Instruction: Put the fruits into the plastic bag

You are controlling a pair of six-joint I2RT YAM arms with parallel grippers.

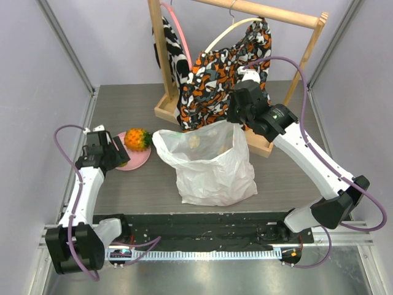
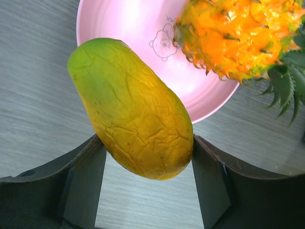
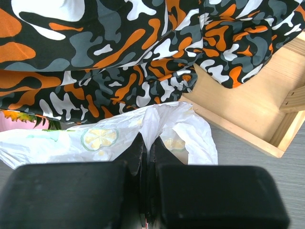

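At the pink plate (image 2: pixel 128 28), left gripper (image 2: pixel 146 143) clasps the mango (image 2: pixel 128 105); 1 pineapple (image 2: pixel 238 33) waits; right gripper (image 3: pixel 147 143) pinches plastic bag (image 1: pixel 215 175).

A mango (image 2: pixel 133 109) with waxy, finely wrinkled yellow-green skin, faintly shiny. A pink plate (image 2: pixel 124 24) of smooth, glossy plastic. A pineapple (image 2: pixel 233 33) with a rough, spiky orange surface and stiff green leaves. A thin, crinkly, translucent white plastic bag (image 1: pixel 212 169) with a soft sheen. Matt cloth (image 3: pixel 119 57) printed orange, black and white. A bare, pale wooden base (image 3: pixel 248 109). A matt grey table (image 2: pixel 33 95) with fine streaked grain
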